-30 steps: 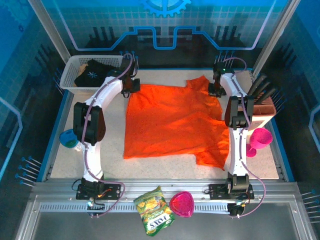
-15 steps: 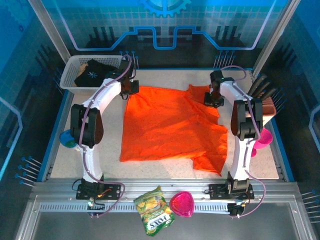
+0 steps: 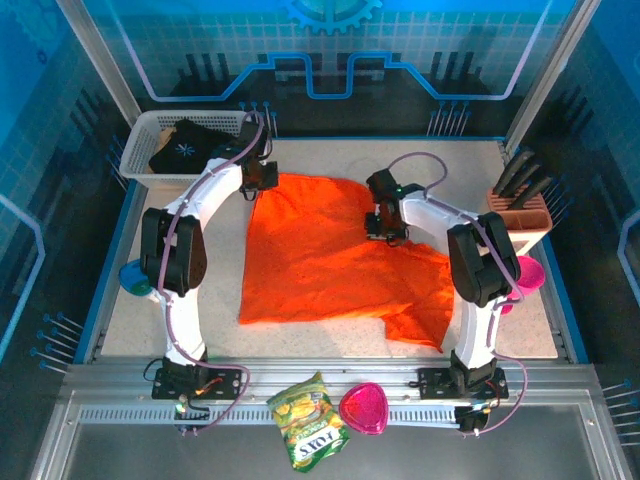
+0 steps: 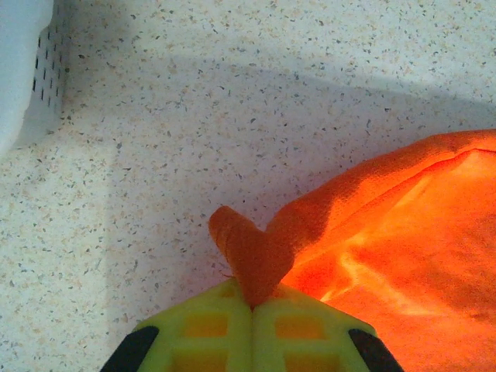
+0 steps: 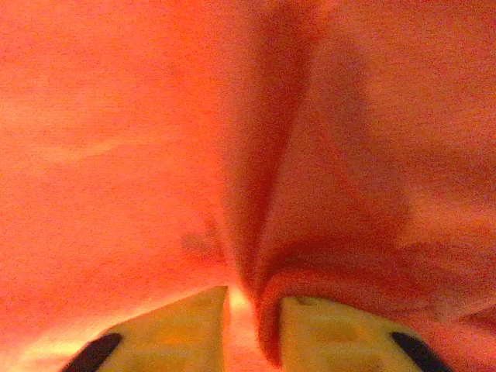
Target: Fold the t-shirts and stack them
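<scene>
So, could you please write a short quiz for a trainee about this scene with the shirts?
1. True or false: the black t-shirt lies in the white basket.
2. What do the left arm's fingers pinch? A) a spoon B) a corner of the orange t-shirt C) the basket's rim
3. What colour is the heart-shaped dish beside the snack bag?
Key: 1 true; 2 B; 3 pink.
</scene>
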`<state>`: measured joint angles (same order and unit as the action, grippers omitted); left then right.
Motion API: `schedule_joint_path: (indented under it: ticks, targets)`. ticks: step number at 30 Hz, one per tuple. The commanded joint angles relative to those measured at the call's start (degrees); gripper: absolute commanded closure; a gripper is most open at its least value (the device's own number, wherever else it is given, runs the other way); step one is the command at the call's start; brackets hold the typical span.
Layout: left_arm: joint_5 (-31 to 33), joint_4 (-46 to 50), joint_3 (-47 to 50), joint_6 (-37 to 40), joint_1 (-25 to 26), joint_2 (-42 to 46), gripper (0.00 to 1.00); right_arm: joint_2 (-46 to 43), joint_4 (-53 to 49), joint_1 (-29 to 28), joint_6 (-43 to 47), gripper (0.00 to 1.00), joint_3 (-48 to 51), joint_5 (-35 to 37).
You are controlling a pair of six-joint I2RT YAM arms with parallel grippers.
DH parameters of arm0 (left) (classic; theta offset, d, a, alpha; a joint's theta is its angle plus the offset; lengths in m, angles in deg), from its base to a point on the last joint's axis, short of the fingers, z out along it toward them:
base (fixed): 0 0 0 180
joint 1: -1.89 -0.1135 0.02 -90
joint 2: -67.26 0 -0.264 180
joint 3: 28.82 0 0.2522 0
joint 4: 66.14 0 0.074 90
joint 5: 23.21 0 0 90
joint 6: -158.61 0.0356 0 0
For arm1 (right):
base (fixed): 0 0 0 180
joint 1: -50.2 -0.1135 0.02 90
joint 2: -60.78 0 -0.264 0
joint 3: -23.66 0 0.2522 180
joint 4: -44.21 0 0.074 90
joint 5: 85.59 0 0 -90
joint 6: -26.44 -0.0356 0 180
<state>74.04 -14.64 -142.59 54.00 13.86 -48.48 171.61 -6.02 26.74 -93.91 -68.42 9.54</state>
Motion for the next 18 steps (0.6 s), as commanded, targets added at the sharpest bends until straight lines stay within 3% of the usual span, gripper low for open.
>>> schedule_joint_path:
  ticks: [1,3,7,12,18]
  targets:
    - [-0.28,-0.12,0.27,0.53,0.16,1.40,1.00,-0.10,-1.37,-0.06,-2.80,0.61,-1.41,2.42]
    - [-0.30,-0.12,0.35,0.50,0.16,1.57,1.00,-1.68,-3.38,1.03,-2.62,0.54,-2.23,5.21]
    - [-0.46,-0.45,0.85,0.46,0.16,1.93,1.00,-5.36,-4.96,4.74,-2.78,0.50,-1.97,7.79]
    - [-1.00,-0.71,0.85,0.00,0.21,1.40,1.00,-6.42,-2.56,12.17,-2.72,0.46,-0.62,3.97]
    - [-1.62,-0.90,0.78,-0.26,0.25,1.32,1.00,0.99,-2.38,18.27,-2.52,0.42,-5.77,0.24]
